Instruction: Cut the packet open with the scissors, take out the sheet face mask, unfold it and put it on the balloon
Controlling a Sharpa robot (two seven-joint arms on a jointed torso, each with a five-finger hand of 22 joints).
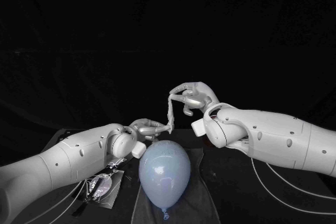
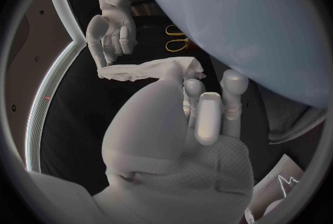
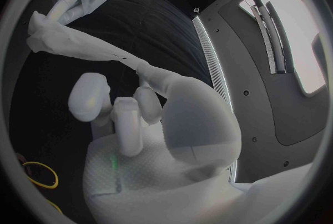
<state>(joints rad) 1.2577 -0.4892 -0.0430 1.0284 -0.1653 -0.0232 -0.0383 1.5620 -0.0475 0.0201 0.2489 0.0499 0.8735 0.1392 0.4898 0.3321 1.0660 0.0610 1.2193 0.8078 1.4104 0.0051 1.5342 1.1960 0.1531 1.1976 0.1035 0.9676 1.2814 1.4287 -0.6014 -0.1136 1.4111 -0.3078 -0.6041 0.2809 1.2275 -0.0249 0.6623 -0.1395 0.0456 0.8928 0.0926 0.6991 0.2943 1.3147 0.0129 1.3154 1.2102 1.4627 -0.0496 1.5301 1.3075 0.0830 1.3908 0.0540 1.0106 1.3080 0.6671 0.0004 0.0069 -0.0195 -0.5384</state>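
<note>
The white sheet face mask [image 1: 170, 113] hangs as a twisted strip between my two hands, above the far end of the balloon. My left hand [image 1: 150, 129] pinches its lower end, and my right hand [image 1: 193, 98] holds its upper end higher up. The pale blue balloon [image 1: 164, 172] lies on a grey cloth [image 1: 193, 197], knot towards me. In the left wrist view my left hand [image 2: 191, 110] grips the mask [image 2: 149, 71] with the right hand [image 2: 111, 32] at the other end, beside the balloon [image 2: 236, 18]. The right wrist view shows my right hand [image 3: 132, 118] pinching the mask [image 3: 80, 46].
The cut packet [image 1: 105, 183] lies on the table left of the balloon, under my left forearm. Yellow scissor handles [image 2: 177, 39] stick up out of a cup beyond the balloon, and a yellow scissor handle [image 3: 38, 175] shows below my right hand.
</note>
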